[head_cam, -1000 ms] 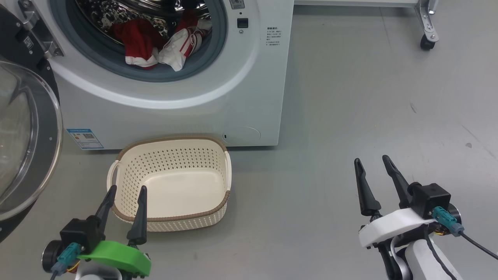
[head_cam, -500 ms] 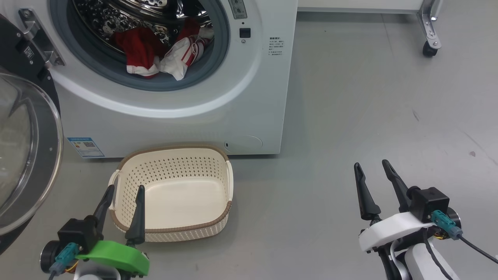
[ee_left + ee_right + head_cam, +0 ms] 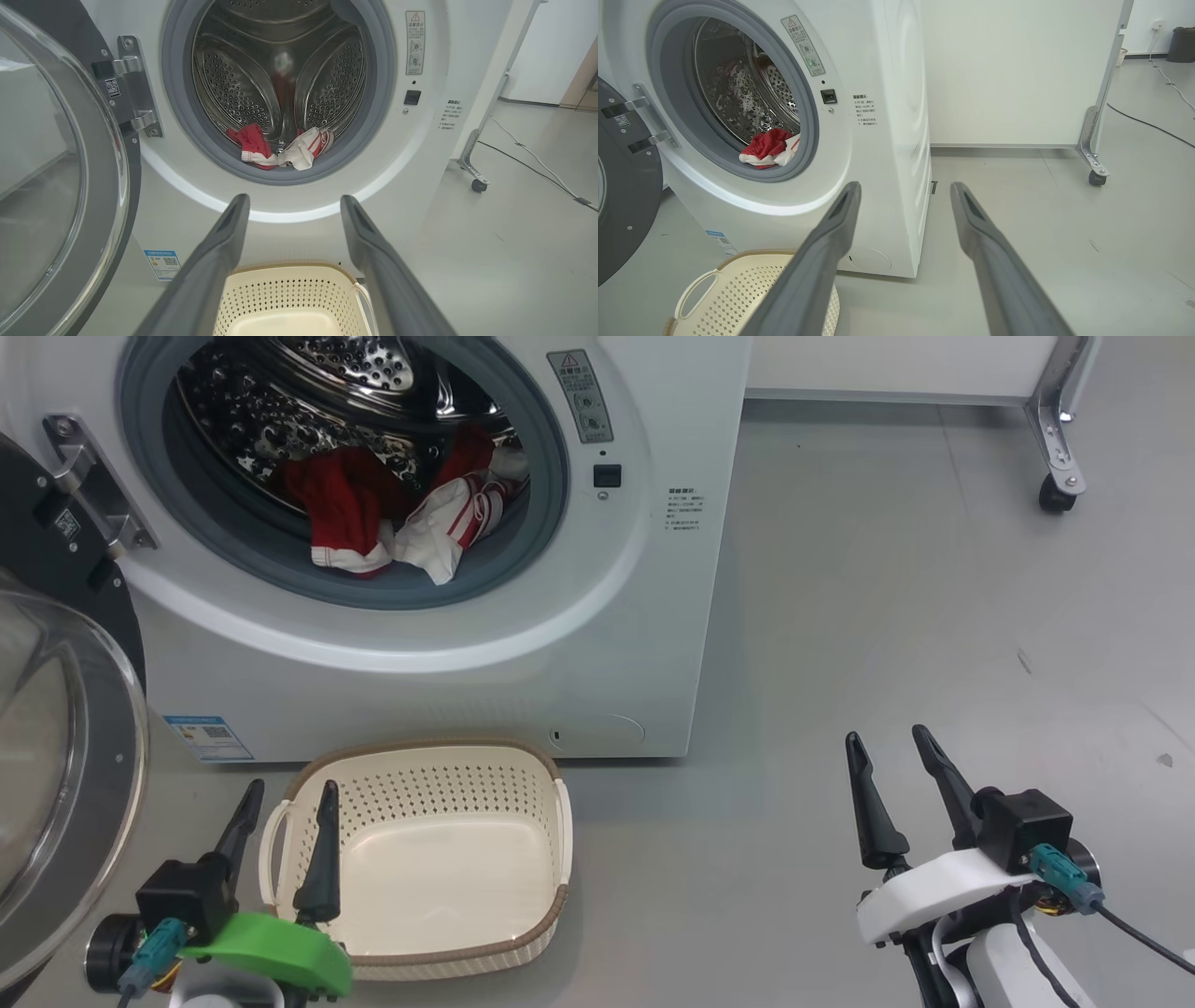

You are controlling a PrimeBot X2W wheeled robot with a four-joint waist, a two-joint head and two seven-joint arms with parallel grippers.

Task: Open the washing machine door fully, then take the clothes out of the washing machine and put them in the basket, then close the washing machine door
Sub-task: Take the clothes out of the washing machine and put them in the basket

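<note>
Test lab, washing machine [image 3: 560, 644], grey floor [image 3: 887, 616], wheeled partition [image 3: 1008, 70]

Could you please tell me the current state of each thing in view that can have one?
Washing machine door: swung wide open.
Clothes: bunched at the front of the drum, inside the washing machine.
Basket: upright on the floor, empty.
Left gripper: open, holding nothing.
Right gripper: open, holding nothing.

Head camera has moved. Washing machine [image 3: 607, 644] now sits lower in the head view, with more of the drum and the warning label [image 3: 581, 394] showing. Basket [image 3: 563, 831] has dropped toward the bottom edge. Left gripper [image 3: 292, 786] fingers now cross its left handle, not its near corner.
</note>
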